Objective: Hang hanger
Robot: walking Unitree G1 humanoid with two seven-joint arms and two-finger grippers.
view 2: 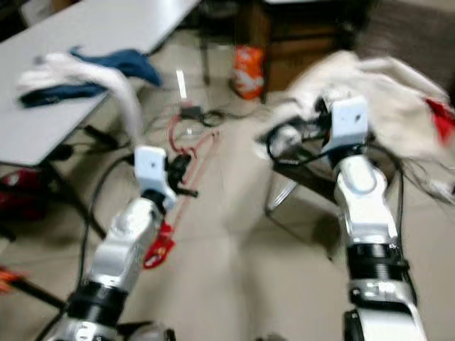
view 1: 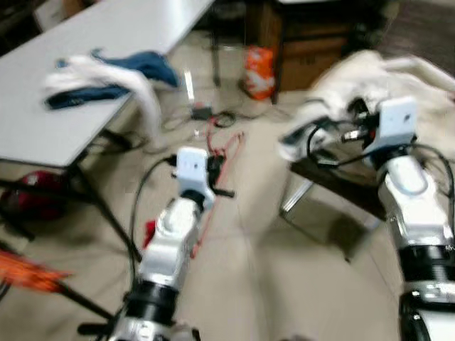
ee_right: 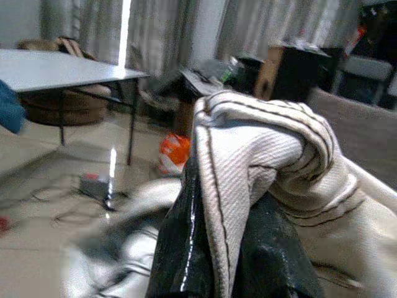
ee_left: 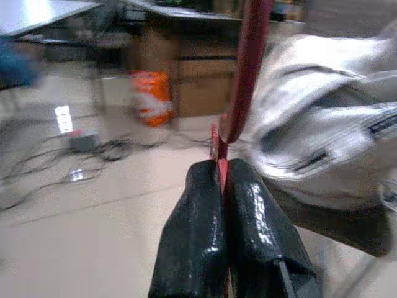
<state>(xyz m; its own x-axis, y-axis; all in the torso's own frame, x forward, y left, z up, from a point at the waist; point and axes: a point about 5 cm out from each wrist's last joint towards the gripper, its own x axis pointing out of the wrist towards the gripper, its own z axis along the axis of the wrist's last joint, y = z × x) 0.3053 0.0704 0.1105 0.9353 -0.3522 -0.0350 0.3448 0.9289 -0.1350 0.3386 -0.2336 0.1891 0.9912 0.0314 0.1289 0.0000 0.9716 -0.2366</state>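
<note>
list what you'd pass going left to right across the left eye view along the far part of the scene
blue cloth on the grey table → orange bag on the floor → white garment held by the right claw

Left pincer (ee_left: 223, 186): glossy black fingers (ee_left: 192, 242), rubbery look. Hanger (ee_left: 248, 68): smooth red, slight sheen. Garment (ee_right: 260, 149): cream ribbed cloth, dark stripes, matt. Worktop (view 1: 106, 42), far left: smooth pale matt. Floor (view 1: 270, 270): glossy tile. Arms (view 1: 412, 199): smooth silver casing.
</note>
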